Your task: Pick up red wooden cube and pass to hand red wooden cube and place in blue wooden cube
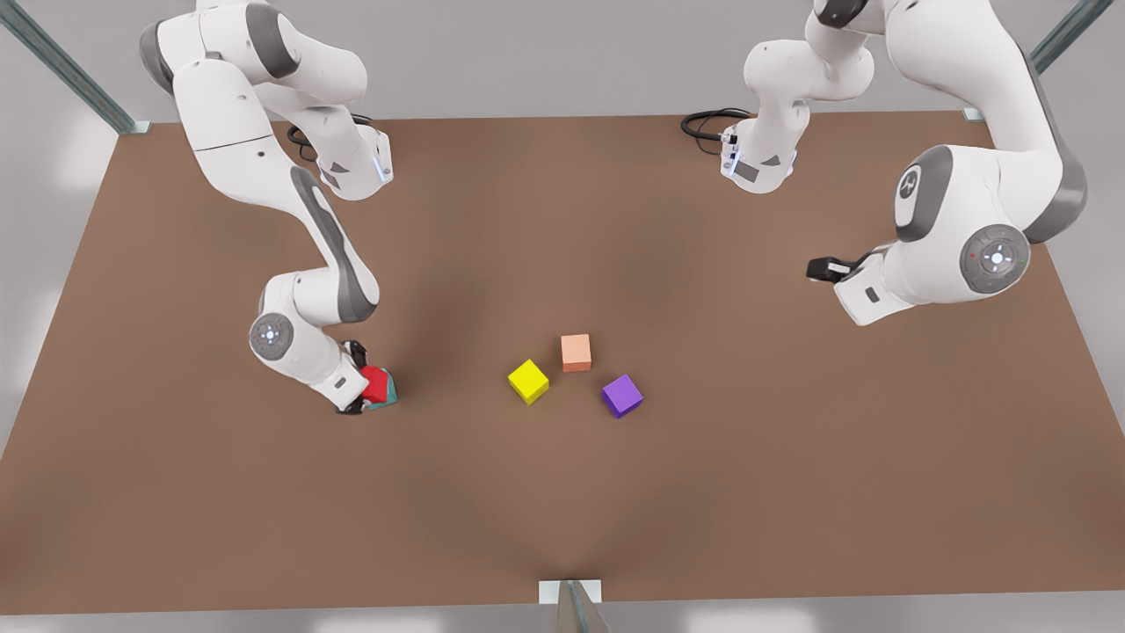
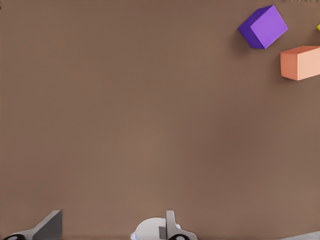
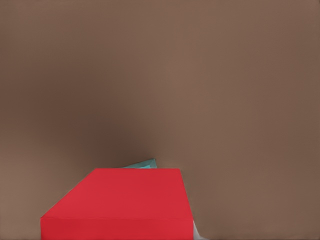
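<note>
The red wooden cube (image 1: 375,382) sits between the fingers of my right gripper (image 1: 362,383), at the front view's left. The gripper is shut on it, low over the table. Right under and beside it, the blue wooden cube (image 1: 388,396) shows as a teal edge. In the right wrist view the red wooden cube (image 3: 120,202) is close up, with a sliver of the blue wooden cube (image 3: 142,164) behind it. My left gripper (image 1: 824,268), the hand, hangs high at the front view's right, far from both cubes. Its fingers (image 2: 170,226) stand apart with nothing between them.
A yellow cube (image 1: 528,381), a pale orange cube (image 1: 577,352) and a purple cube (image 1: 621,395) lie together mid-table. The left wrist view shows the purple cube (image 2: 263,26) and the orange cube (image 2: 300,62). The brown table (image 1: 562,510) ends near the front.
</note>
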### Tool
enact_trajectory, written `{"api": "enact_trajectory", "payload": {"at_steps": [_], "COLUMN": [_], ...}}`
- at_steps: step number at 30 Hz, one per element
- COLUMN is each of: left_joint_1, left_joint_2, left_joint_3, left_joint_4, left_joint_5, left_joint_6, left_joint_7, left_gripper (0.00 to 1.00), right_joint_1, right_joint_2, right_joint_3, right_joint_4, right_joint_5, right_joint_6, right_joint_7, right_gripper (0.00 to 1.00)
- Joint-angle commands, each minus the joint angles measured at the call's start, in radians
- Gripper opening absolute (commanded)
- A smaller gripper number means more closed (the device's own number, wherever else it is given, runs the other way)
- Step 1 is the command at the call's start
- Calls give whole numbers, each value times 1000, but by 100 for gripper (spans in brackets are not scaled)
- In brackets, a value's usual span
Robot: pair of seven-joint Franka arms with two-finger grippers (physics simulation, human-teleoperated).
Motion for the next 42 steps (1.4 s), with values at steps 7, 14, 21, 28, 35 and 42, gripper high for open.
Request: {"api": "enact_trajectory", "payload": {"at_steps": [7,14,21,28,35,42], "left_joint_1": [4,0,-5,-5,-3,0], "left_joint_2": [0,3,-2,0,0,1], "left_joint_3": [-1,-1,-2,-8,-14,-16], "left_joint_4": [3,0,1,1,0,0], "left_joint_5": [-4,-5,-2,-4,-2,-2], "left_joint_6": [17,17,6,8,6,8], "left_joint_7": [-68,-68,-82,-84,-84,-84], "left_gripper": [100,100,100,100,100,100], "right_joint_1": [7,6,10,15,14,3], "right_joint_2": [-1,-24,-16,-21,-25,-58], "right_joint_3": [0,-3,-6,-5,-5,-5], "right_joint_4": [-17,-47,-62,-68,-45,-25], "right_joint_5": [-3,-34,-34,-34,-35,-32], "right_joint_6": [58,50,50,44,43,-32], "right_joint_7": [201,188,200,201,200,198], "right_gripper": [63,63,100,100,100,100]}}
